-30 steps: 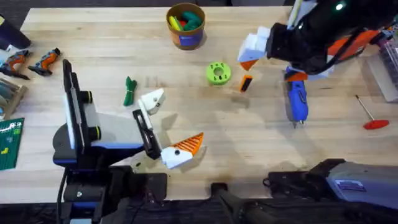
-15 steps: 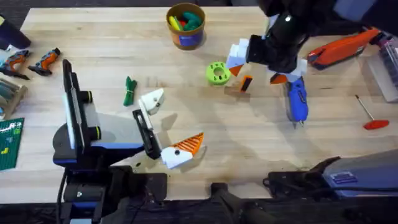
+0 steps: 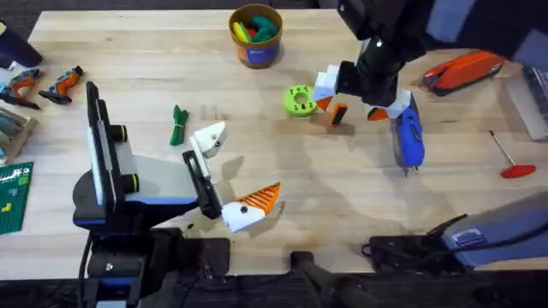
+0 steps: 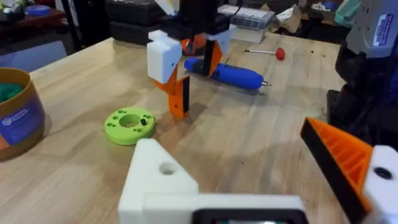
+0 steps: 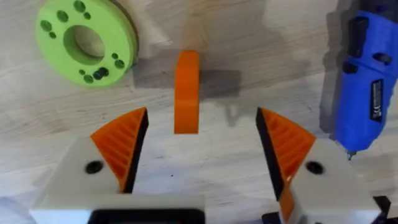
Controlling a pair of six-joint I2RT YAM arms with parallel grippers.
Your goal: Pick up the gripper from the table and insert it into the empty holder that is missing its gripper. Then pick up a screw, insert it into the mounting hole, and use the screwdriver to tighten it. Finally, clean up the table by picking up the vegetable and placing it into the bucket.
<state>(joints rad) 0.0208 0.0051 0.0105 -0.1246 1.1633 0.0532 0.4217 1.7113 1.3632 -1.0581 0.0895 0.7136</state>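
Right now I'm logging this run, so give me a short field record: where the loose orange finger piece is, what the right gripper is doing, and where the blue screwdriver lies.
piece: small orange plastic finger piece, on the wooden table, untouched
right gripper: right gripper open, fingers either side of the piece
neighbour: lime-green disc with holes, beside the piece, apart
tool: fat blue powered screwdriver, flat on the table

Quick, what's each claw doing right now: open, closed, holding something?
Left claw: open, holding nothing, one orange pad missing.
Right claw: open, empty, above the loose orange gripper.
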